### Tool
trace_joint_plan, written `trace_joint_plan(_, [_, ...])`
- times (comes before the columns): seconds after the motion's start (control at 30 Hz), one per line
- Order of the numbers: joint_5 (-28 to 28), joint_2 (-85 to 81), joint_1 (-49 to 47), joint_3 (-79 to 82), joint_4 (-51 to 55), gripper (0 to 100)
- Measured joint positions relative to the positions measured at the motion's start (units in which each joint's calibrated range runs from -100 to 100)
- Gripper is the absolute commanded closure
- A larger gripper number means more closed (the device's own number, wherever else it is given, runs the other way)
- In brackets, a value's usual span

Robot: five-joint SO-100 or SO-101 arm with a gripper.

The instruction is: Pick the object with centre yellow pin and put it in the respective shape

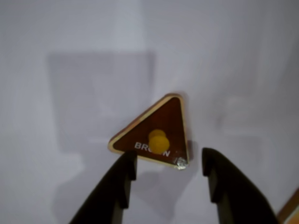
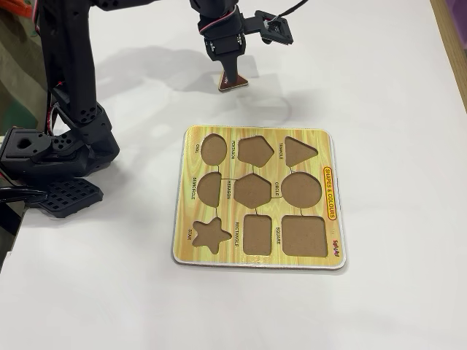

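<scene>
The object with centre yellow pin [image 1: 161,122] is a flat dark brown triangle with a pale rim, a yellow knob [image 1: 158,140] and white lettering. It lies flat on the white table. My gripper [image 1: 168,162] is open, with its two black fingers just short of the triangle's near edge and nothing between them. In the fixed view the gripper [image 2: 231,77] points down over the triangle [image 2: 238,84], which it partly hides. The yellow shape board [image 2: 255,135] lies nearer the camera, and its triangle recess [image 2: 300,151] at the top right is empty.
The board's other recesses, such as the oval, pentagon, circle, star and square, are all empty. The arm's black base [image 2: 58,153] stands at the left in the fixed view. The table's edge [image 2: 454,44] runs down the right side.
</scene>
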Motion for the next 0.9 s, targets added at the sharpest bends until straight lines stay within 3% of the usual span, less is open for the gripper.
trace_joint_plan(0.47, [0.00,4.47,0.19,0.63,-8.23,82])
trace_joint_plan(0.9, [0.52,2.75,0.19,1.44,-3.94,82])
